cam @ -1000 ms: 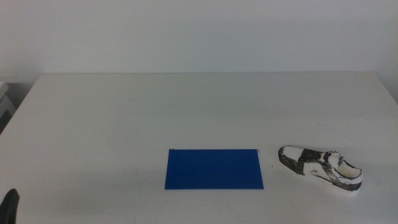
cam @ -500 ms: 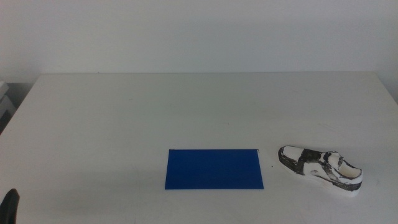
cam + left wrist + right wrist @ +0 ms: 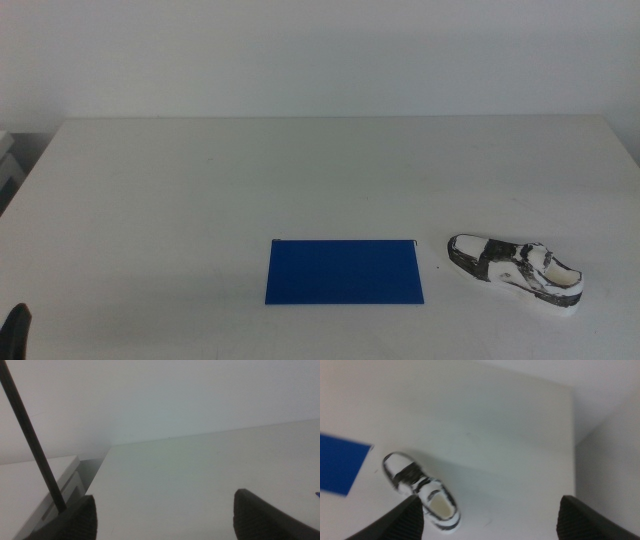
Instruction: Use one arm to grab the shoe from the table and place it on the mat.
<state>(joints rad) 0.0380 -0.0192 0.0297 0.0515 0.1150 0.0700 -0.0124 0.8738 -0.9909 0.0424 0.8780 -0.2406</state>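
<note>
At far left we see the left gripper point(image 3: 15, 332) as only a dark tip at the table's point(image 3: 200, 190) edge, its claw spread wide. The flat, matte dark-blue mat point(image 3: 344, 271) lies centre. Just right of it sits the black-patched white shoe point(image 3: 514, 272), apart from the mat. Our right gripper point(image 3: 490, 520), jaws spread above the shoe, shows only in its wrist view.

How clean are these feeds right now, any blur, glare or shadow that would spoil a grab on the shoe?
Middle view: sharp, evenly lit, no glare; shoe and mat crisp on the table, with only faint shadows. Right wrist view: soft, slightly smeared, shoe pattern still readable, right claw tips dark and blurred. Left wrist view: hazy, low contrast; left claw out of focus.
</note>
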